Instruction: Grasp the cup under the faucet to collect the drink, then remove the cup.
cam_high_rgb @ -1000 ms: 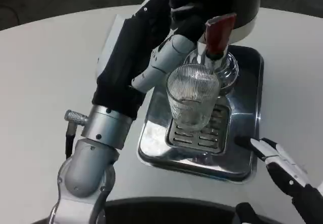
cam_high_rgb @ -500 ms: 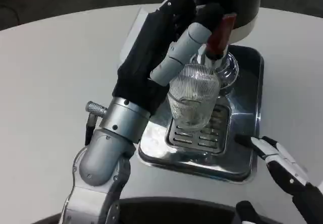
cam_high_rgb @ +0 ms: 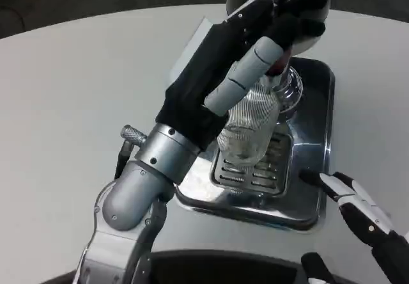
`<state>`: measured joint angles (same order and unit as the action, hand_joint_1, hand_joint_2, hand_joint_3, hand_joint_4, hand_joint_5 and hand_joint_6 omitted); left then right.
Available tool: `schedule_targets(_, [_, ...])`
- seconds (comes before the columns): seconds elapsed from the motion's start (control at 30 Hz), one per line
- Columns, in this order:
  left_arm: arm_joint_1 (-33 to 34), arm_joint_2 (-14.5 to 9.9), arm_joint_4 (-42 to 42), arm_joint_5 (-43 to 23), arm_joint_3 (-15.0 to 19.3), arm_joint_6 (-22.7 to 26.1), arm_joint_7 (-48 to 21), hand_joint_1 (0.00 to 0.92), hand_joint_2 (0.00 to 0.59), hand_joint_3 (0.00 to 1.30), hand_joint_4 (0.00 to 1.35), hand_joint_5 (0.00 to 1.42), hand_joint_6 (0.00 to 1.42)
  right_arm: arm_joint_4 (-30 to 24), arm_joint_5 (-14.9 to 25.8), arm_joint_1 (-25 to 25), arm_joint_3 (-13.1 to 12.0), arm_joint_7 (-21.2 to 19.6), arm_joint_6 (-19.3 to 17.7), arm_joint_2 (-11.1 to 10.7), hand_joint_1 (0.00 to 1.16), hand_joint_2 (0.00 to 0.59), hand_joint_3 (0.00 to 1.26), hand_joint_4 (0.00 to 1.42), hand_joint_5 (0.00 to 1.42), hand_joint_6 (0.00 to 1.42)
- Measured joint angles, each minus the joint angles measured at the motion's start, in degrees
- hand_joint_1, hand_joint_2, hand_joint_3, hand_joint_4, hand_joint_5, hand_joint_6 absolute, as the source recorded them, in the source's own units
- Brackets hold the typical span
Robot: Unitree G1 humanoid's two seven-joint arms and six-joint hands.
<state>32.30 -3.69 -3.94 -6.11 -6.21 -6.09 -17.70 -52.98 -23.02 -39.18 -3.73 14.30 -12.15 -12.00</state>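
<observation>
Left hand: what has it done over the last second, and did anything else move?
The left hand swung right, over the cup, onto the faucet's red lever, which it now mostly covers. The cup stayed on the drip tray grate. The right hand kept its place at the tray's near right corner.

1 cup (cam_high_rgb: 248, 130), 1 drip tray (cam_high_rgb: 313, 194), 2 hands (cam_high_rgb: 255, 60) (cam_high_rgb: 358, 210), prob. 1 faucet (cam_high_rgb: 287, 89).

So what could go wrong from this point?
The left hand lies across the red faucet lever, hiding it from the camera, so a press might slip. The ribbed glass cup stands on the drain grate unheld; the forearm beside it could knock it over. The right hand waits off the tray.
</observation>
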Motion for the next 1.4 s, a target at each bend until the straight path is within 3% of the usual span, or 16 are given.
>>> schedule_targets(0.67, [1.5, -7.1, 2.5, 4.3, -0.3, -3.3, -4.3, 0.066, 0.098, 0.35, 0.28, 0.33, 0.19, 0.6, 0.0, 0.5, 0.8, 0.0, 0.1, 0.1, 0.71, 0.518, 0.12, 0.08, 0.00, 0.00])
schedule_targets(1.4, [2.7, -10.4, 4.6, 7.1, -1.8, -8.6, -4.8, 0.055, 0.095, 0.38, 0.29, 0.33, 0.18, 0.6, 0.0, 0.8, 1.6, 0.0, 0.7, 0.2, 0.71, 0.518, 0.12, 0.08, 0.00, 0.00])
